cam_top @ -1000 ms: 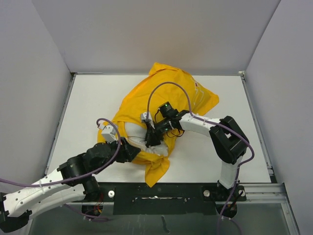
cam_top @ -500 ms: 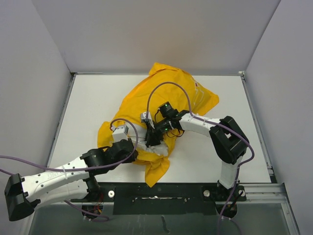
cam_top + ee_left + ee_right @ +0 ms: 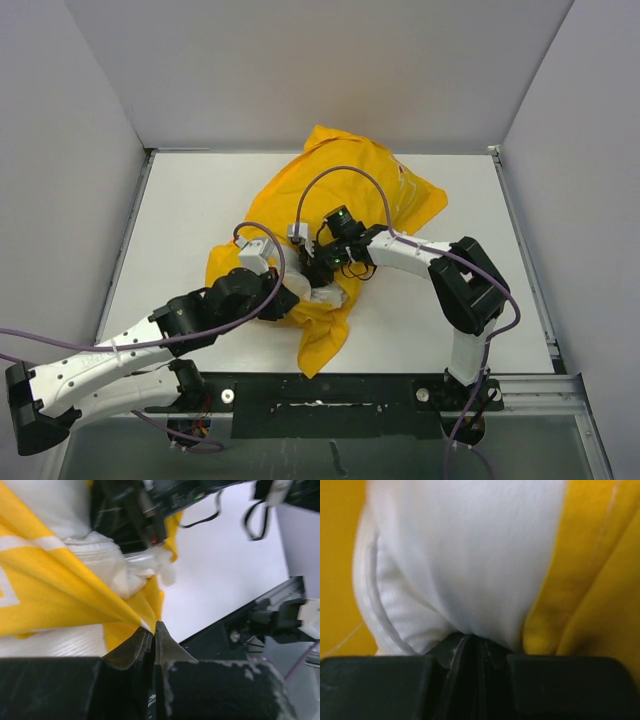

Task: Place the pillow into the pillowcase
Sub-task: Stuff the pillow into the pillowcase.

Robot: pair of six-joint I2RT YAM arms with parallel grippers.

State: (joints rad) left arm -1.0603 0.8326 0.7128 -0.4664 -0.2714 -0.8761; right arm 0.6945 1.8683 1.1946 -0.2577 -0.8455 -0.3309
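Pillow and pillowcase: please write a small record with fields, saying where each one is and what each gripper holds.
pillow: white, mostly covered by the pillowcase, a small part showing between the grippers
pillowcase: yellow, crumpled on the table
left gripper: shut on the pillowcase edge
right gripper: shut on the pillow

No readable text, only broken white print strokes on the pillowcase (image 3: pixel 60 590), up and left of the left gripper (image 3: pixel 152 626) jaws, illegible

White table (image 3: pixel 180 220), yellow pillowcase (image 3: pixel 335 180) crumpled mid-table (white pillow (image 3: pixel 327 296) showing at near end)
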